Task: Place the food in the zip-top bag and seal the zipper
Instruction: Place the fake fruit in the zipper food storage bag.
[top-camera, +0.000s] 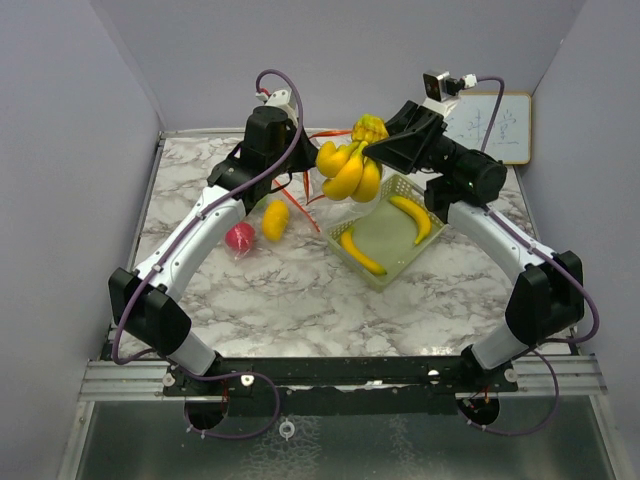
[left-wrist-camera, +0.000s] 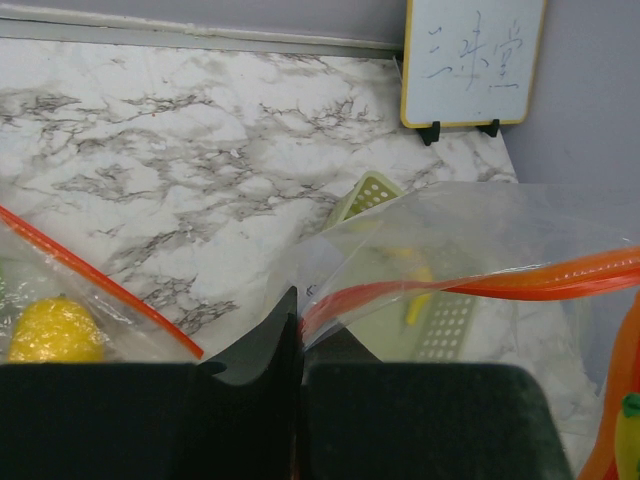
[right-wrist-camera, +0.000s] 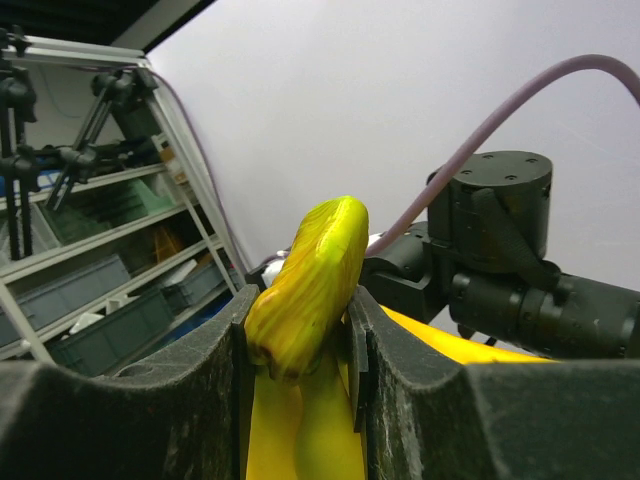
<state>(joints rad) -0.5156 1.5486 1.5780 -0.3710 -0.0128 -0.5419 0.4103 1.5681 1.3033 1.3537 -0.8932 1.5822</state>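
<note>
The red-pink fruit and the small yellow piece are lying on the marble table, to the left of the left jaws and nearer the arm bases. The yellow piece is showing through the clear plastic of the zip-top bag.

The left gripper is pinching the bag's mouth with its jaws pressed together on the plastic, just where the orange zipper strip is running off to their right.

The right gripper is clamping the stem of the bunch of bananas, which is hanging in the air between the two grippers.

Below the right jaws, the mesh tray is holding two single bananas. A whiteboard is leaning behind them, far right.
</note>
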